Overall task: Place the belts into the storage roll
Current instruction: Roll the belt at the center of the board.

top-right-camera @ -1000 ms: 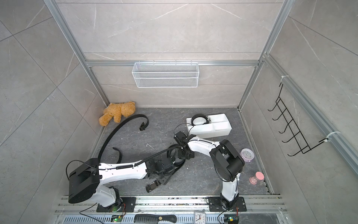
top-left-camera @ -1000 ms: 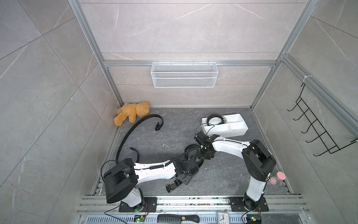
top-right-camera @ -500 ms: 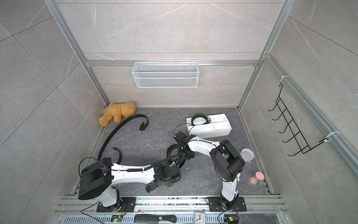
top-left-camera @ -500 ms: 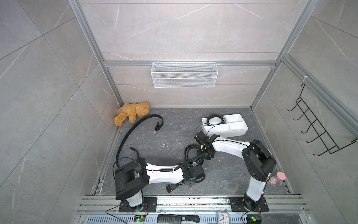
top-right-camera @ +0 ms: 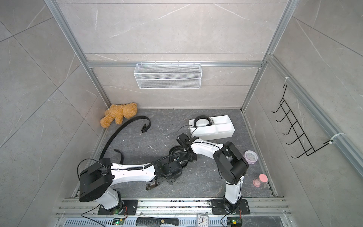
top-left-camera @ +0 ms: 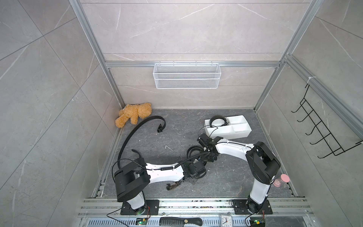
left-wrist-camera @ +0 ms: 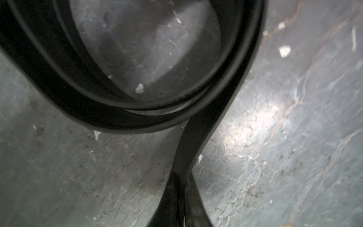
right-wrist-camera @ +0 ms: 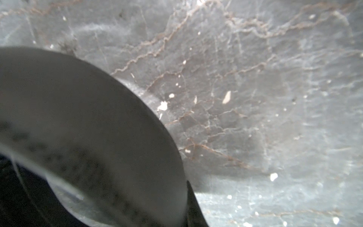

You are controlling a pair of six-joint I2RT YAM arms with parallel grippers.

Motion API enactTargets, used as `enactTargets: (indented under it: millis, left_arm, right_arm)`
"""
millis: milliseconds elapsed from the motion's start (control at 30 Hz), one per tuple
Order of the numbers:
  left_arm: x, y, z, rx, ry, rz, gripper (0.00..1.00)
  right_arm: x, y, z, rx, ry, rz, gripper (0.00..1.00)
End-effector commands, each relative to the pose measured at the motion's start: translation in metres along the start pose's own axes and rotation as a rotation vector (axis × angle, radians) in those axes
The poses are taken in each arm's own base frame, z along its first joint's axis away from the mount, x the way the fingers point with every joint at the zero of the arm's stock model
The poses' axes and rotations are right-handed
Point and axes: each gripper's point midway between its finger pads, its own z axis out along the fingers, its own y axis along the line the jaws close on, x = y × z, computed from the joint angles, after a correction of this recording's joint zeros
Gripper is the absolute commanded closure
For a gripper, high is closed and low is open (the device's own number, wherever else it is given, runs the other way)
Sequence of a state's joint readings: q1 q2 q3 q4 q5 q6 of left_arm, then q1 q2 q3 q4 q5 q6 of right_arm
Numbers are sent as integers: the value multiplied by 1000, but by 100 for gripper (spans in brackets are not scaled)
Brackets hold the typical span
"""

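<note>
1. The left gripper (left-wrist-camera: pixel 181 185) is pinched tight on the loose tail of the half-coiled belt (left-wrist-camera: pixel 94 112). In the left wrist view the strap leaves the fingers (left-wrist-camera: pixel 172 194) at the bottom centre and rises to the loops in the upper left.
2. In both top views this gripper sits low in the centre of the frame, close over the grey floor (top-left-camera: pixel 157 137). The belt's buckle (top-left-camera: pixel 172 183) lies on the floor just to the gripper's lower left.
3. The right gripper (top-left-camera: pixel 208 156) is closed on the coil of the same belt, just above and right of the left one. In the right wrist view the blurred strap fills the lower left, and one dark finger (right-wrist-camera: pixel 193 206) is pressed to its edge.
4. The belt's loops lie in the centre of the frame, between the two wrists.
5. The storage roll (top-left-camera: pixel 235 135) stands right of centre, near the back wall. A coiled belt (top-left-camera: pixel 210 122) rests in its upper-left compartment.
6. The long belt (top-left-camera: pixel 135 129) lies uncoiled in an arc on the left. It runs from beside the left arm's shoulder up past the teddy bear (top-left-camera: pixel 133 115), and its buckle end curls downward.
7. A wire basket (top-left-camera: pixel 186 75) hangs on the back wall.
</note>
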State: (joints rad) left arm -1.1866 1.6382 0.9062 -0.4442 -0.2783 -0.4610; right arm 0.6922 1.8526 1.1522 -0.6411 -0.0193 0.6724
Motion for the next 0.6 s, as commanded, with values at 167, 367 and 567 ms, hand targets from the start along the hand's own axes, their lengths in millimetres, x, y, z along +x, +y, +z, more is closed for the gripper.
enactTargets:
  millis: [167,367,567]
  left_arm:
    - [32,24,-17,-19,192,66,100]
    - [36,38,-16,40,208,-30,100]
    - [36,40,-18,51,219,-9,100]
  right_arm:
    - [66,-49,33,175,247,-26,86]
    - [72,-59,32,208,257,-37,67]
    - [76,-68,30,248,265,-59,59]
